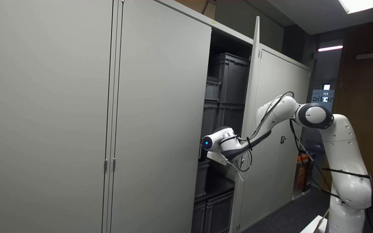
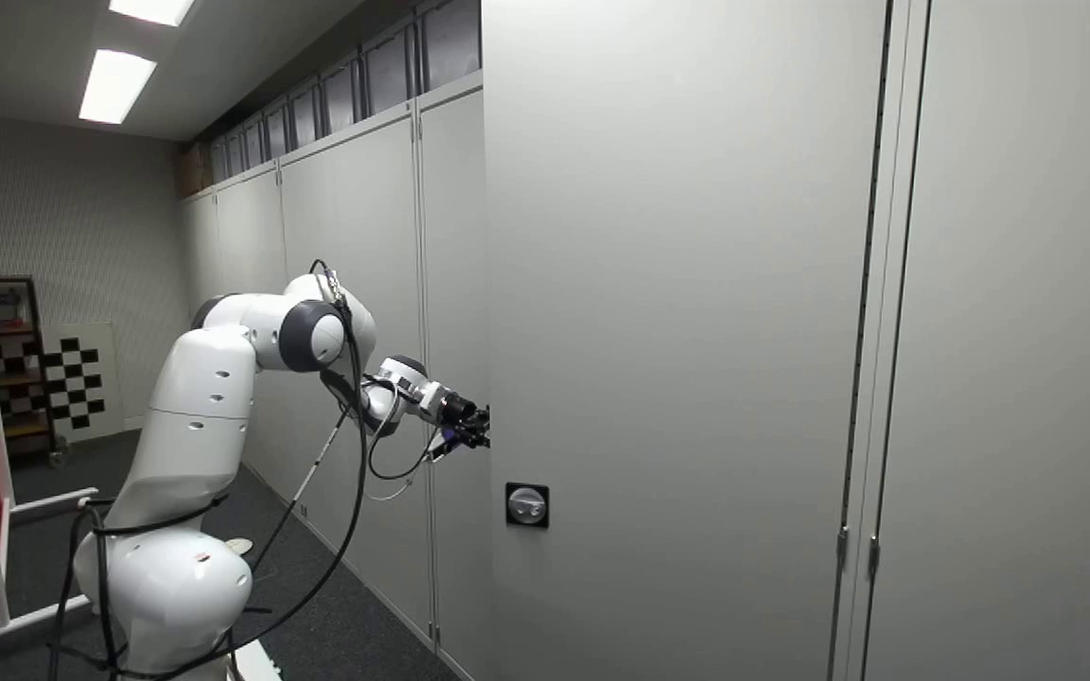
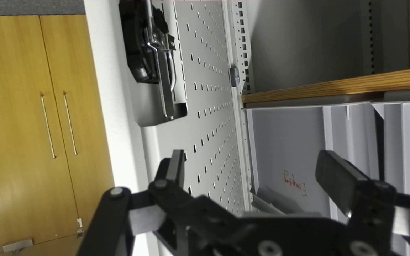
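My gripper (image 3: 251,156) stands open in the wrist view, with nothing between its two fingers. One finger overlaps the perforated inner face of an open cabinet door (image 3: 208,124); I cannot tell whether they touch. A black lock mechanism (image 3: 151,42) with metal rods sits in a recess of that door. Beyond the other finger stands a grey bin (image 3: 290,142) with red handwriting. In an exterior view the gripper (image 2: 475,427) is partly hidden behind the free edge of the open door (image 2: 677,284). The wrist hides it in an exterior view, where the door (image 1: 253,81) appears nearly edge-on.
A wooden shelf (image 3: 333,85) runs alongside the bins. Several stacked grey bins (image 1: 235,77) fill the cabinet opening. A closed cabinet door (image 1: 160,113) borders the opening. The open door carries a round lock (image 2: 527,505). Cables (image 1: 249,158) hang from the arm.
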`<state>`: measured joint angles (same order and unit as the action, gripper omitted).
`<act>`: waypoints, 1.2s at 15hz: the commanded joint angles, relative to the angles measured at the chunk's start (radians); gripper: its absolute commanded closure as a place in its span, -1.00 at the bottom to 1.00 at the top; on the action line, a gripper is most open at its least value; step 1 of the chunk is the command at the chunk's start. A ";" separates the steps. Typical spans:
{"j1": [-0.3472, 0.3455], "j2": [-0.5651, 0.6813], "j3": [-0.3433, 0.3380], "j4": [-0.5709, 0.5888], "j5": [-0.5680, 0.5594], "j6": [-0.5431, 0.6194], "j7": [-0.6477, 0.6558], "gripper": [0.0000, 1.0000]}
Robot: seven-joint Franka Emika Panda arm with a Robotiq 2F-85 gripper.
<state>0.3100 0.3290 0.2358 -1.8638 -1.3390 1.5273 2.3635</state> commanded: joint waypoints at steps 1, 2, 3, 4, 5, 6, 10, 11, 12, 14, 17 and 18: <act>-0.003 -0.033 -0.003 -0.030 0.014 -0.028 0.019 -1.00; -0.003 -0.034 -0.003 -0.031 0.014 -0.030 0.019 -1.00; -0.002 -0.033 -0.004 -0.032 0.014 -0.036 0.020 -1.00; -0.002 -0.034 -0.004 -0.033 0.013 -0.043 0.019 -1.00; -0.002 -0.034 -0.005 -0.034 0.013 -0.051 0.019 -1.00; -0.003 -0.036 -0.005 -0.036 0.013 -0.059 0.019 -1.00; -0.007 -0.038 -0.005 -0.038 0.017 -0.080 0.023 -1.00; -0.008 -0.037 -0.005 -0.038 0.018 -0.083 0.024 -1.00; -0.009 -0.037 -0.005 -0.039 0.019 -0.086 0.025 -1.00; -0.011 -0.039 -0.006 -0.043 0.021 -0.085 0.028 -1.00; -0.016 -0.042 -0.008 -0.051 0.027 -0.085 0.034 -1.00; -0.018 -0.043 -0.008 -0.053 0.028 -0.086 0.036 -1.00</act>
<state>0.2998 0.3287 0.2305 -1.8700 -1.3286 1.4564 2.3716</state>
